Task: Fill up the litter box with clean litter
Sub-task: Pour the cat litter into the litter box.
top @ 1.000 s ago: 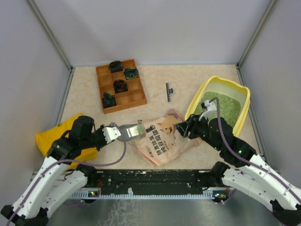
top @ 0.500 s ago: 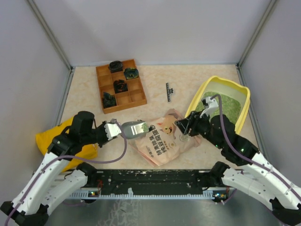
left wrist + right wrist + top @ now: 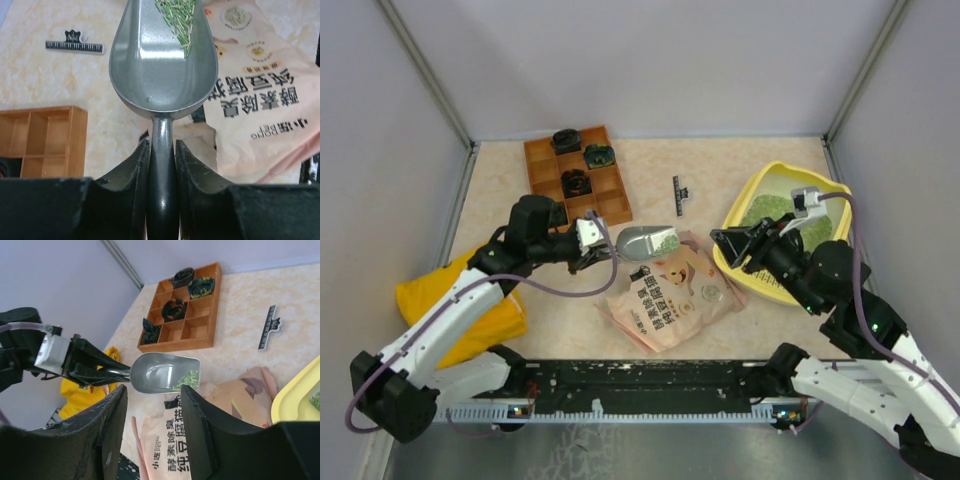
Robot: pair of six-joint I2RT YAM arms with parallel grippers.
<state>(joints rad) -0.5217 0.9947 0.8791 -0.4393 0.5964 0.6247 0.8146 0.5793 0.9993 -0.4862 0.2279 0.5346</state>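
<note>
- Carrying a load, the left tool (image 3: 603, 245) is clenched on the handle of the grey scoop (image 3: 648, 241), its fingers pressed against both sides of the stem.
- A small heap of green litter (image 3: 177, 20) sits near the scoop's front lip; most of the bowl is bare metal.
- The scoop hangs above the far-left edge of the pink pouch (image 3: 670, 295), handle towards the left arm and mouth pointing right.
- The yellow litter box (image 3: 780, 166) lies on the right of the bench (image 3: 720, 170), straight along that axis, past the pouch's far corner. It already has green granules in it.
- The right tool (image 3: 732, 247) is released and grasps nothing. It hovers at the box's near-left rim, between scoop and box, so the right arm is nearer, though the left arm has the load.
- A second ago the scoop was lower and closer to the arms, at the pouch's left edge, and the right tool was down at the pouch's right edge; both are now higher and farther out.
</note>
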